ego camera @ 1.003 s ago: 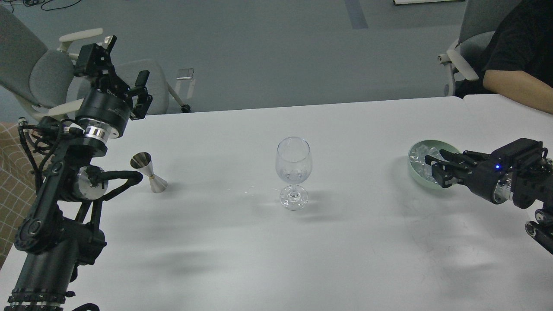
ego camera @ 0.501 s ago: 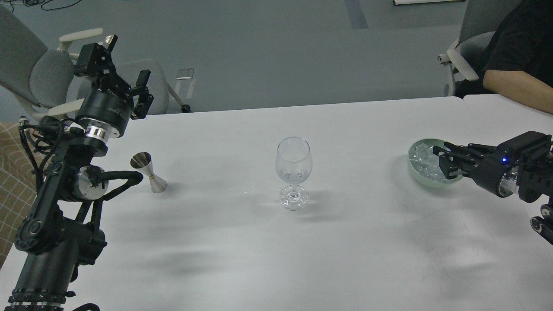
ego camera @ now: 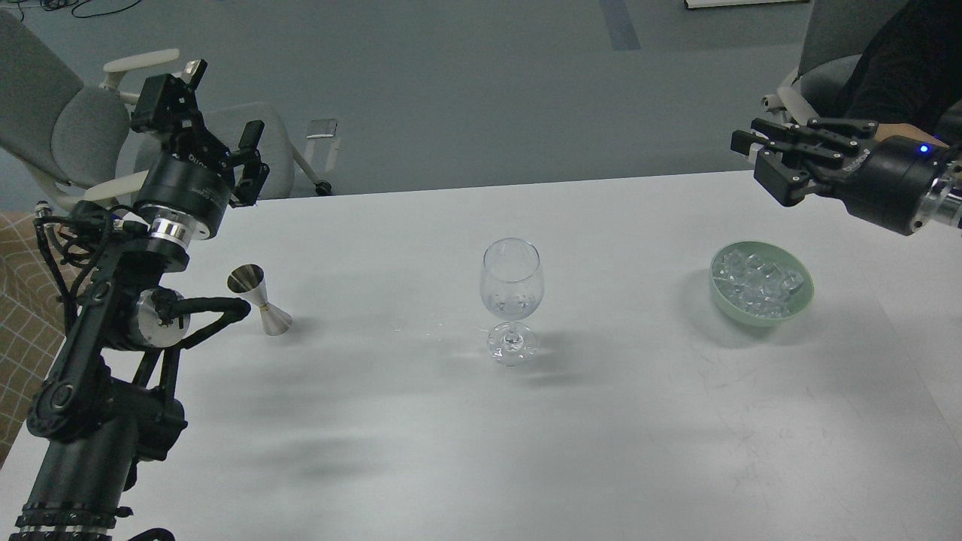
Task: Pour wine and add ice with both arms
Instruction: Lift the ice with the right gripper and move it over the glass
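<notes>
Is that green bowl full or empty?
Fairly full: the green bowl holds a heap of clear ice cubes reaching about its rim.

Black jointed arms [ego camera: 98, 353], silver joint rings, looped cables, blue light

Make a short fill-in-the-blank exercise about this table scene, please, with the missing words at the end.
1. The ice lies in a green ____.
2. The wine glass stands between the bowl and the metal ____.
3. The right hand hovers ____ the bowl, not inside it.
4. The left hand holds ____.

Missing words: bowl; jigger; above; nothing
</notes>
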`<action>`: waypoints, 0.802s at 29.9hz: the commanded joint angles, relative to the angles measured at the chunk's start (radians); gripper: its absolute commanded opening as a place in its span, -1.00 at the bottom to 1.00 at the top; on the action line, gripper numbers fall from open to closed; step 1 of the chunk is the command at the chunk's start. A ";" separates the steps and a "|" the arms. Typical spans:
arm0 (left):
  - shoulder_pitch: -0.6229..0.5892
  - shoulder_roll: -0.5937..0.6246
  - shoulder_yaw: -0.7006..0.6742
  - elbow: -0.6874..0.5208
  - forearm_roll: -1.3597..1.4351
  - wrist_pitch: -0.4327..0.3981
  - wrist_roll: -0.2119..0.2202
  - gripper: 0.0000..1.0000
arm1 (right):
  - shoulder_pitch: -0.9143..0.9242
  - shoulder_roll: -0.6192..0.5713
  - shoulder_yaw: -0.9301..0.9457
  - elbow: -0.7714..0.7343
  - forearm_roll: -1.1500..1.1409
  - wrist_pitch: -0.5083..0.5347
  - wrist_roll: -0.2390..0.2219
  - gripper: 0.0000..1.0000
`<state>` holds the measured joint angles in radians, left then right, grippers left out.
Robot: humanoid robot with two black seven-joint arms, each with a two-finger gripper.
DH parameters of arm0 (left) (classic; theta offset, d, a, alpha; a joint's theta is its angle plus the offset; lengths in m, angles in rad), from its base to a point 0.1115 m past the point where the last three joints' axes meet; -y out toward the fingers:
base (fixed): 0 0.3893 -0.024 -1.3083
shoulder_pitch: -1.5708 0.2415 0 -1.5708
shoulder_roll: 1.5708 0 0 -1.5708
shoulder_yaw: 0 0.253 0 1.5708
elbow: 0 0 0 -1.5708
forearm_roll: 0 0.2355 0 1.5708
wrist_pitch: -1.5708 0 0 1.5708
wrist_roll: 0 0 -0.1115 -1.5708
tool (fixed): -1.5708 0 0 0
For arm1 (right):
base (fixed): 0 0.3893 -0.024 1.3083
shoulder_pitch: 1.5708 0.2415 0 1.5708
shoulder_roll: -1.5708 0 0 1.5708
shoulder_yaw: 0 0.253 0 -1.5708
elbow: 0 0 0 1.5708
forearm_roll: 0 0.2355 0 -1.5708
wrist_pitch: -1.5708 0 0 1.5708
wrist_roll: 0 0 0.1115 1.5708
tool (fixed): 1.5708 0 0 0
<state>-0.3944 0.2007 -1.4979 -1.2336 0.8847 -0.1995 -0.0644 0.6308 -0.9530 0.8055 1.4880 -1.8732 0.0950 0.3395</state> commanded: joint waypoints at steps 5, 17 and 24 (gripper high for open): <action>-0.003 0.000 0.001 0.000 -0.001 0.000 0.002 0.96 | 0.254 0.157 -0.054 0.044 -0.006 0.225 0.001 -1.00; -0.006 0.009 0.001 -0.004 -0.001 0.000 0.005 0.96 | 0.349 0.435 -0.146 0.038 -0.141 0.368 -0.007 -1.00; -0.004 0.009 0.001 -0.004 -0.001 0.000 0.008 0.96 | 0.348 0.451 -0.239 0.034 -0.141 0.394 -0.007 -1.00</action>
<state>-0.4026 0.2101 -1.4971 -1.2381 0.8837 -0.1995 -0.0570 0.9827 -0.5151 0.5991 1.5242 -2.0141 0.4829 0.3325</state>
